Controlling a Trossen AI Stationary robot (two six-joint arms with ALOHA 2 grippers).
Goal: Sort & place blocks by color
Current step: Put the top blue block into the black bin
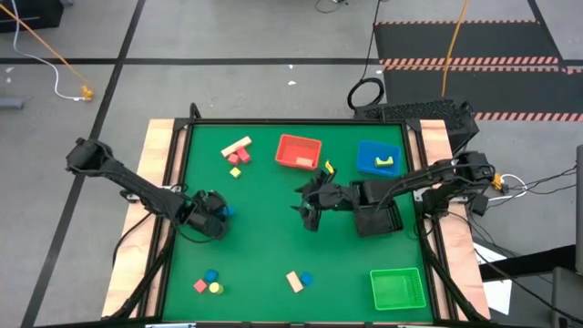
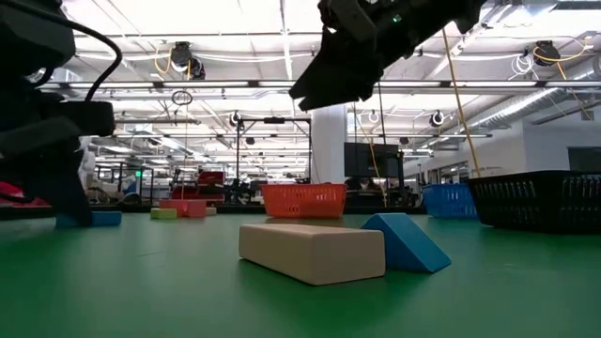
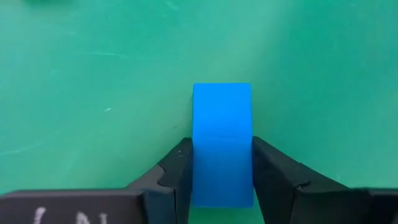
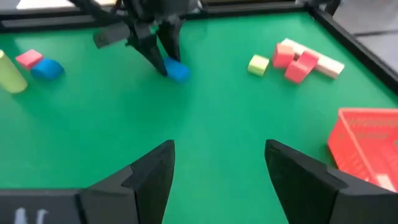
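The green bench [image 1: 273,246] carries four trays: black [image 1: 380,219], green [image 1: 398,289], red [image 1: 299,151] and blue [image 1: 379,158]. The right hand [image 1: 310,208] hangs mid-bench, fingers spread (nothing between them). The left hand [image 3: 221,177] grips a blue block [image 3: 222,143] down on the bench's left side; other blocks lie scattered.

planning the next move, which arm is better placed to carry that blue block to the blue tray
Left: its gripper is shut on the blue block. The right gripper hangs open and empty at mid-table, though nearer the blue tray.
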